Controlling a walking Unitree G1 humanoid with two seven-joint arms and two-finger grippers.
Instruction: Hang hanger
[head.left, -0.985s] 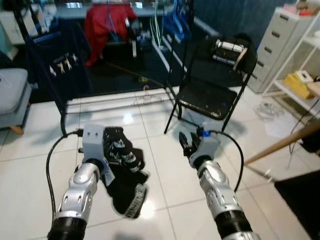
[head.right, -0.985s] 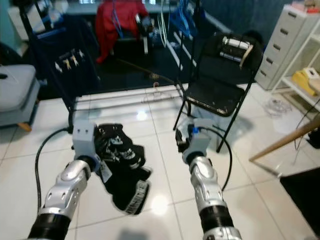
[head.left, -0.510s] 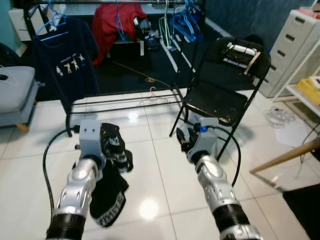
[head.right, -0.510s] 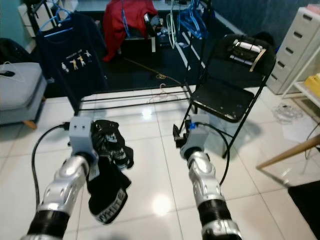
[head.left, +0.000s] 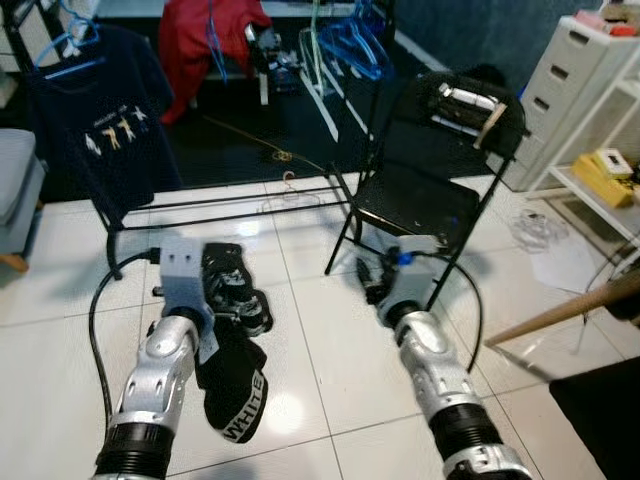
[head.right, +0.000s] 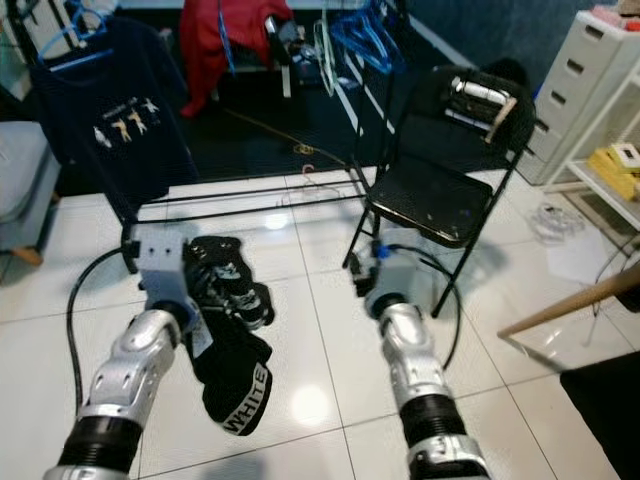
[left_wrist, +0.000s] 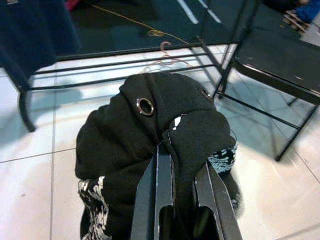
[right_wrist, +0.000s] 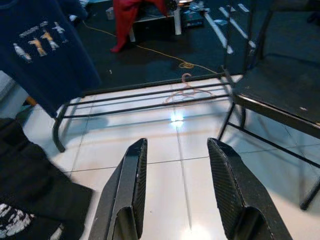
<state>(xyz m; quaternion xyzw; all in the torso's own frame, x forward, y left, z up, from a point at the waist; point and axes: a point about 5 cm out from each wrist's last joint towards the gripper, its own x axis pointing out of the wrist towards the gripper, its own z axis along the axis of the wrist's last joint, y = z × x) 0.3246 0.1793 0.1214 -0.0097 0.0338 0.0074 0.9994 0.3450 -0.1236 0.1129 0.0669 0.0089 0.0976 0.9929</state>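
My left gripper (left_wrist: 182, 147) is shut on a bunched black garment (left_wrist: 135, 125) with white print, which hangs from it above the tiles (head.left: 235, 385). A pale pink hanger (right_wrist: 187, 91) lies on the floor by the lower bars of the black clothes rack (head.left: 230, 205), well ahead of both arms; it is also in the left eye view (head.left: 290, 195). My right gripper (right_wrist: 180, 150) is open and holds nothing, raised over the tiles (head.left: 372, 285) near the chair. A navy T-shirt (head.left: 95, 110) hangs on a blue hanger from the rack.
A black folding chair (head.left: 420, 205) with dark items on its back stands right of the rack. Blue hangers (head.left: 350, 40) and a red garment (head.left: 205, 40) hang further back. White drawers (head.left: 575, 90) and a wooden pole (head.left: 560, 310) are at the right.
The head view has swung about between frames. The black garment still dangles from my left gripper with its white print showing. Both arms have moved but keep their height.
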